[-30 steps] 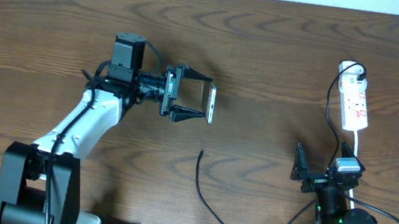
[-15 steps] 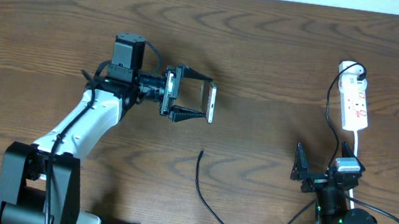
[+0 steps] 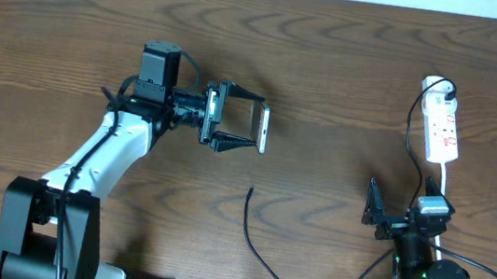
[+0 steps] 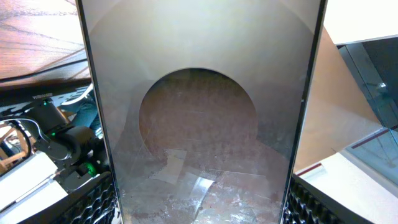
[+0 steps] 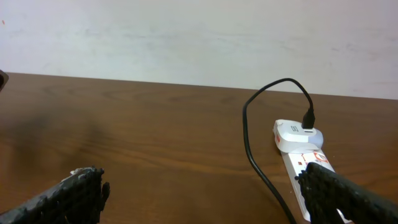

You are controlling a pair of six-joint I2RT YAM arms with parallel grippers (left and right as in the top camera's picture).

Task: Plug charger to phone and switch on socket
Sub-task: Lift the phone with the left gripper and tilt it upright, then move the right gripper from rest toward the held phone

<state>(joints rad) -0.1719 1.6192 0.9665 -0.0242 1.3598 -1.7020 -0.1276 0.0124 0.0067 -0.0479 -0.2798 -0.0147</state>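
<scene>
My left gripper [image 3: 243,119] is shut on the phone [image 3: 264,128], holding it on edge above the table's middle. In the left wrist view the phone's glossy face [image 4: 199,118] fills the frame between my two fingers. The charger, a thin black cable [image 3: 251,243], lies on the table below the phone, its free tip [image 3: 251,191] pointing up. The white socket strip [image 3: 441,130] with red marks lies at the right; it also shows in the right wrist view [image 5: 301,162] with a black plug in its far end. My right gripper [image 3: 404,214] is open and empty near the front edge.
The charger cable runs along the front edge towards the right arm's base [image 3: 430,278]. A black cord [image 5: 255,155] loops from the socket's plug back along the table. A pale wall [image 5: 186,37] stands behind the table's far edge.
</scene>
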